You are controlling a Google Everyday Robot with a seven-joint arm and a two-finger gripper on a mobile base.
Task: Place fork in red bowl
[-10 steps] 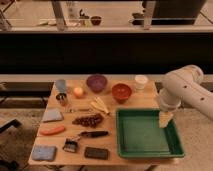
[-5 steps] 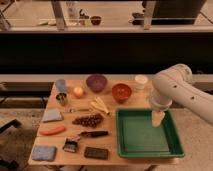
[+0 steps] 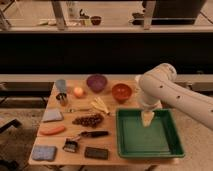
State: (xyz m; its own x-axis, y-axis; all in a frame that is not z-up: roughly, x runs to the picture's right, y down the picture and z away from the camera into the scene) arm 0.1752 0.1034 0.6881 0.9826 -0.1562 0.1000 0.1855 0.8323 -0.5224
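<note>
The fork (image 3: 77, 110) lies on the wooden counter (image 3: 67, 125), just left of the banana (image 3: 100, 105); the red bowl (image 3: 121, 93) stands further right; the tool (image 3: 147, 119) hangs over the green tray (image 3: 150, 145); whether it is open or closed, I cannot tell.

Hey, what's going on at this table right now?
The robot's hand hangs over the green tray, near its back edge. The fork lies on the wooden table, left of the banana, well away from the hand. The red bowl sits just behind the tray with no fork in it, so the fork has not yet been picked up.
</note>
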